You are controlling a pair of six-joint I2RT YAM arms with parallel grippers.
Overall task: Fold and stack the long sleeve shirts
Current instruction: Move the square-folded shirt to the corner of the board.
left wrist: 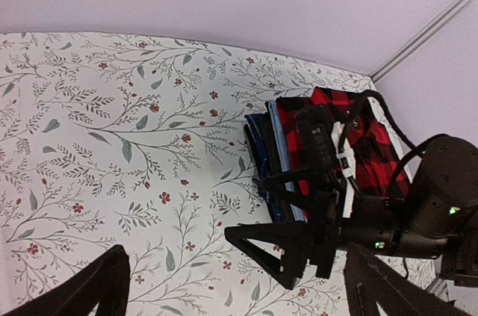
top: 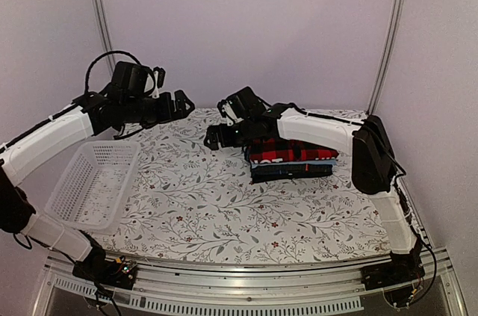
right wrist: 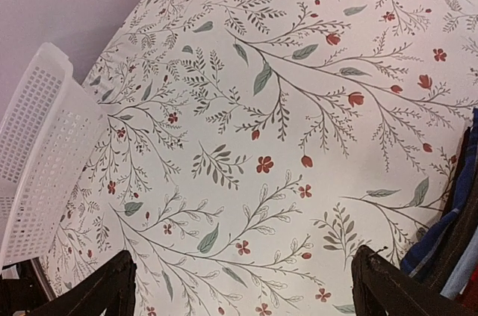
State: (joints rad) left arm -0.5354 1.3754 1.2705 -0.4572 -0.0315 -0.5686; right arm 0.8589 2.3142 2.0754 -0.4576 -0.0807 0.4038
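Stack of folded shirts (top: 295, 169) at far-right part of desk (top: 224, 211), red-and-black check shirt (top: 278, 154) on top, long axis toward far edge. Sits just right of right fingers (top: 213, 139), spread wide, empty, pointing away. Left fingers (top: 183, 104) equally wide, empty, well apart toward far-left corner.

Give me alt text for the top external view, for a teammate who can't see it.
A stack of folded shirts, red-and-black check shirt on top, sits at far right of the floral table. Both the right gripper, just left of the stack, and the left gripper hold nothing. A white mesh basket sits at left.
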